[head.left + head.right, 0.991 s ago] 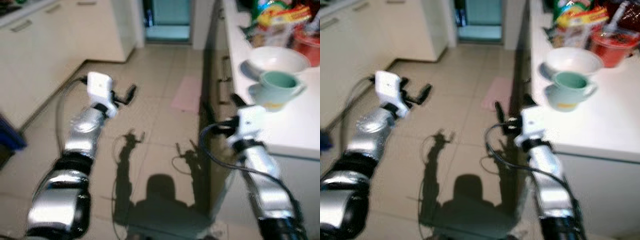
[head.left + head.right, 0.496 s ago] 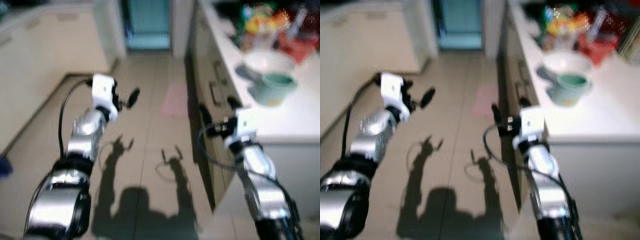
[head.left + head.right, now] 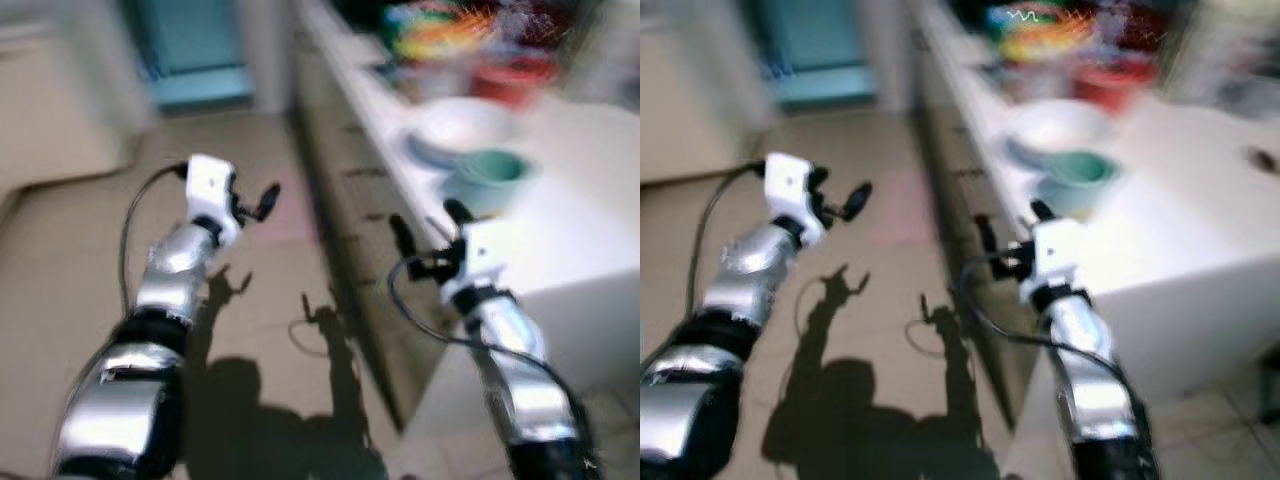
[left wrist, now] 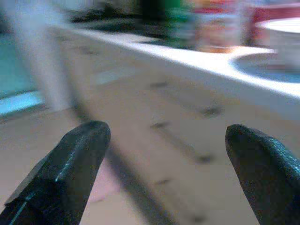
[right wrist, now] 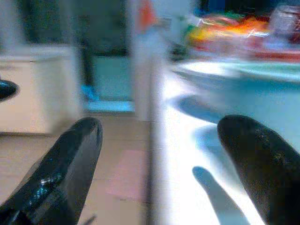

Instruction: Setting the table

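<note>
The picture is blurred. A green cup (image 3: 487, 178) stands near the front corner of the white counter (image 3: 590, 220), and a white bowl (image 3: 462, 125) sits just behind it. My right gripper (image 3: 428, 225) is open and empty. It is raised at the counter's edge, a little short of the cup, and the bowl's rim (image 5: 220, 70) lies ahead of its fingers (image 5: 61, 173). My left gripper (image 3: 255, 200) is held up over the floor to the left, open with nothing between its fingertips (image 4: 65, 168).
Colourful packets (image 3: 450, 25) and a red container (image 3: 510, 75) crowd the back of the counter. Its drawer fronts (image 3: 350, 190) drop to a tiled floor with a pink mat (image 3: 902, 190). A teal doorway (image 3: 190, 50) lies beyond.
The whole view has swung, so the counter and its dishes now sit further left and more central. Both arms keep the same raised pose, fingers still apart.
</note>
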Robot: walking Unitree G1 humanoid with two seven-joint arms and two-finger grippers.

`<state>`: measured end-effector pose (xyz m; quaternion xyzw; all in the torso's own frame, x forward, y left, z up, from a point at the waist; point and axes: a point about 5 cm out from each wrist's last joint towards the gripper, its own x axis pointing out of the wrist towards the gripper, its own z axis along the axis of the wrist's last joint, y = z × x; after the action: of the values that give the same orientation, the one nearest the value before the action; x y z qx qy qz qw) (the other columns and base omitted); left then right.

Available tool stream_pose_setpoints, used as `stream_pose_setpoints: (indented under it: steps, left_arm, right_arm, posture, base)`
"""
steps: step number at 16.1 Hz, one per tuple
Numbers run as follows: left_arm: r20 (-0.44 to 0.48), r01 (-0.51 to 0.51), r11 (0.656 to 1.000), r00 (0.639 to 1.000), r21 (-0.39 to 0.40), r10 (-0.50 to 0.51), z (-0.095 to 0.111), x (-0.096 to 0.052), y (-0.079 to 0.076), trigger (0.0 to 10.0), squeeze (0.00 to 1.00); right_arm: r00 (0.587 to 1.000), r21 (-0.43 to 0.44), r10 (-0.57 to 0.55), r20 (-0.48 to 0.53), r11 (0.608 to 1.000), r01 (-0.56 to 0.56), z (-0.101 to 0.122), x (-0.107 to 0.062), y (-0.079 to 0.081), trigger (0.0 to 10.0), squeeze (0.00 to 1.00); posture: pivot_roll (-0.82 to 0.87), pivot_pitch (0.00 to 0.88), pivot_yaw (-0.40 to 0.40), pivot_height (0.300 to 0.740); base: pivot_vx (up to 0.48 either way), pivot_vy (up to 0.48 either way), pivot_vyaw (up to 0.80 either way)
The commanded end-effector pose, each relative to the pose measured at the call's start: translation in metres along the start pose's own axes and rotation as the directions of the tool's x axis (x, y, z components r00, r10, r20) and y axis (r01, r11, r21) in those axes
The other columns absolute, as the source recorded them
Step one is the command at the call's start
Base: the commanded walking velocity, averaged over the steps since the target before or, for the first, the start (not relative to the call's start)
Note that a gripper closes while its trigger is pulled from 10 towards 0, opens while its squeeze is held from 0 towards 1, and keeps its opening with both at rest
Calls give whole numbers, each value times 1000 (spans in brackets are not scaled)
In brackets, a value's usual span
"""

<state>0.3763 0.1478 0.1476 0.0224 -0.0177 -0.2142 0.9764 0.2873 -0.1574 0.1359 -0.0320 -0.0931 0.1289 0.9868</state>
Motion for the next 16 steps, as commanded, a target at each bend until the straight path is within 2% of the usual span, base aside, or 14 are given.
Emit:
stream_pose_setpoints:
  steps: [1,3,10,13,16]
  left_arm:
    - [13,-17,999,1000,28,16,7,-5,13,10000,0]
    - [35,-28,999,999,19,27,8,-5,13,10000,0]
    - [28,-53,998,998,31,52,7,-6,16,10000,0]
    - [21,-55,998,998,39,54,8,-7,21,10000,0]
    - [27,-47,998,999,51,45,12,-4,19,10000,0]
  right_arm:
    - [1000,18,10,-3,1000,-10,0,2,5,10000,0]
    - [1000,7,12,-6,1000,-12,-1,2,5,10000,0]
    - [1000,-7,26,-5,1000,-26,-1,3,6,10000,0]
    - [999,-19,18,38,1000,-17,9,7,6,10000,0]
    - [997,-34,1,72,999,1,16,10,4,10000,0]
  posture:
    - [-78,0,74,740]
    - [-78,0,73,740]
    - [-74,0,63,740]
    - [-73,0,65,740]
    - [-73,0,68,740]
  base:
    - [0,472,-756]
    - [0,444,-378]
    - [0,0,0]
    - [0,0,0]
    - [0,0,0]
